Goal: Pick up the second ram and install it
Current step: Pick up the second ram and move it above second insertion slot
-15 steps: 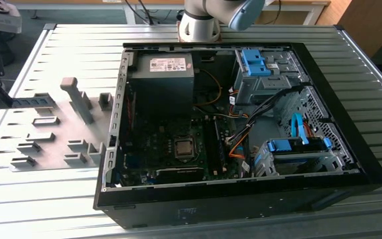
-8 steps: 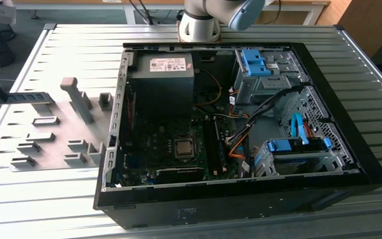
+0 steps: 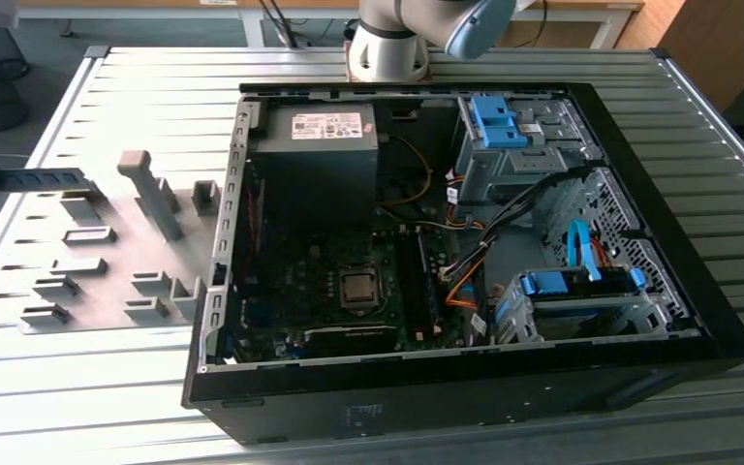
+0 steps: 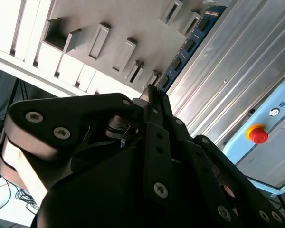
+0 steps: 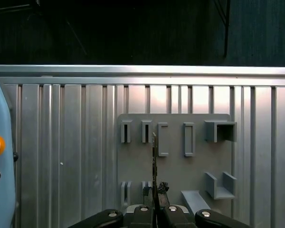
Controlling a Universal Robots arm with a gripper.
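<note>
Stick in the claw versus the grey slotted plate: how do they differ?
The second ram is blue-green with dark chips; the holder plate is plain grey with raised blocks. The ram is clamped in the gripper; the plate lies flat on the ribbed table.

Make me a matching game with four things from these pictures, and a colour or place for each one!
Things:
1. second ram
2. round button
3. holder plate
4. computer case

Colour or place:
A. red
B. grey, lying flat on the ridged table
C. black, with its inside open to see
D. blue-green, pinched in the gripper

Right pairs: 1-D, 2-A, 3-B, 4-C.
</note>
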